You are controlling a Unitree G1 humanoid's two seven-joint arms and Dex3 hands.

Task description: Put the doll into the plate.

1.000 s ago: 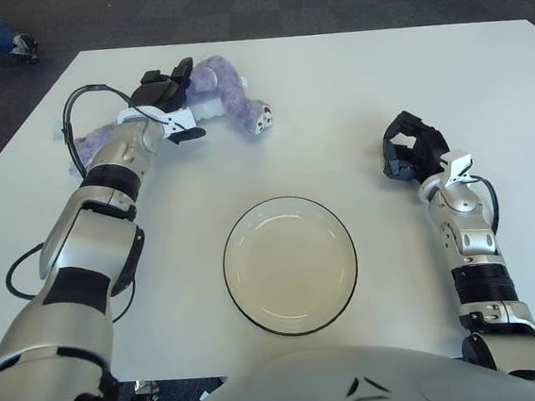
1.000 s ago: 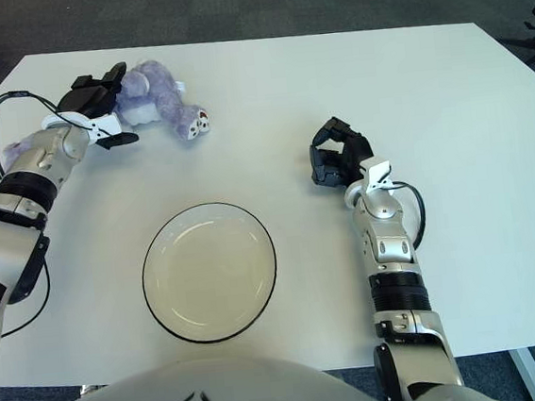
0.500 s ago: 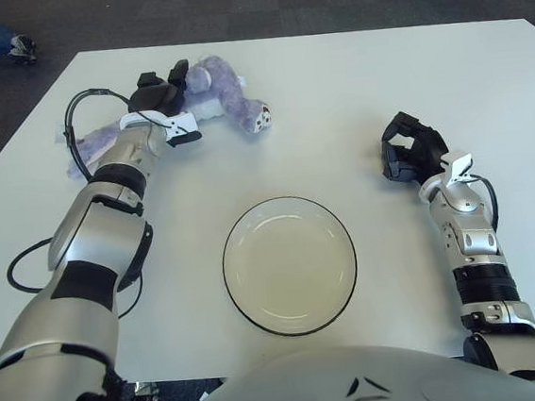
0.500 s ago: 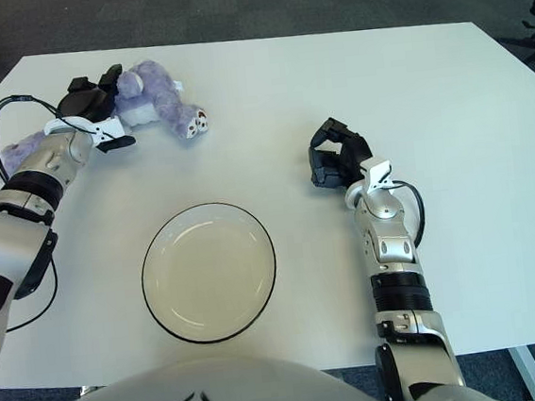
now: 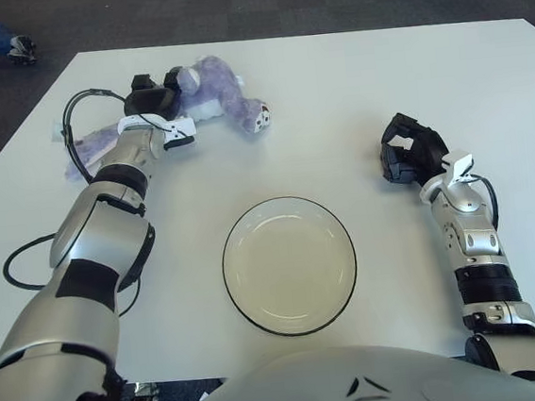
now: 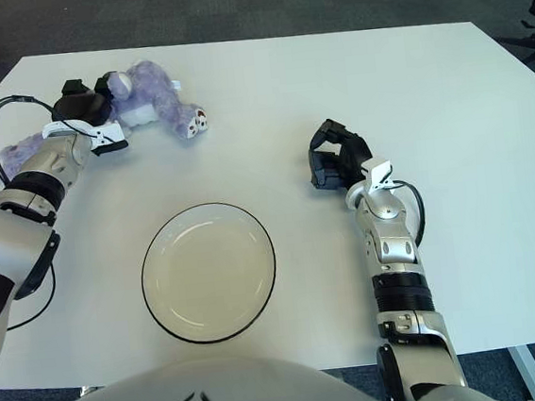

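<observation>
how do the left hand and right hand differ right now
The left hand is stretched to the far left of the table, against the purple doll; the right hand rests on bare table to the right of the plate, touching nothing. The left arm reaches far forward, while the right arm reaches only to about mid-table. Both hands have dark fingers and lie clear of the plate.

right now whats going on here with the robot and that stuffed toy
The robot's left hand is stretched to the far left of the white table, resting against the purple doll, which lies on its side on the tabletop. Whether the fingers actually grip it cannot be told. The plate sits empty near the robot, so the doll is not yet in it. The right hand is parked on the table to the right, fingers curled, holding nothing.
</observation>
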